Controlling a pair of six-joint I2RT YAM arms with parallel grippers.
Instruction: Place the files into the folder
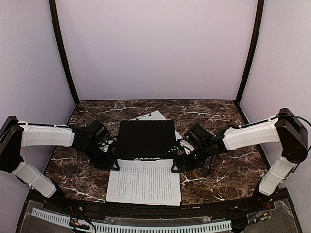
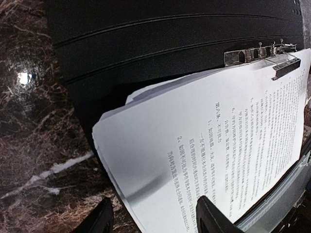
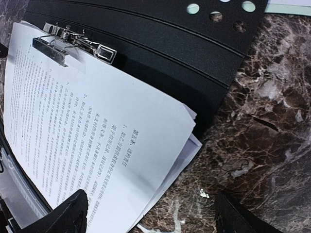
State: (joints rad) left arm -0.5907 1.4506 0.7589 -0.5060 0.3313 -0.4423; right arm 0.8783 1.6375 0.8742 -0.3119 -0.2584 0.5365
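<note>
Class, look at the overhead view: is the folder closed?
No. The folder lies open, its black inside showing beyond the sheets.

The left arm [image 1: 46, 136] and right arm [image 1: 250, 136] each have smooth white, rounded link covers set between blocky black joint housings. A thin black cable [image 1: 300, 118] runs by the right elbow. The left gripper [image 1: 111, 164] and right gripper [image 1: 178, 166] are black, with matte, tapered fingers [image 3: 68, 216].
</note>
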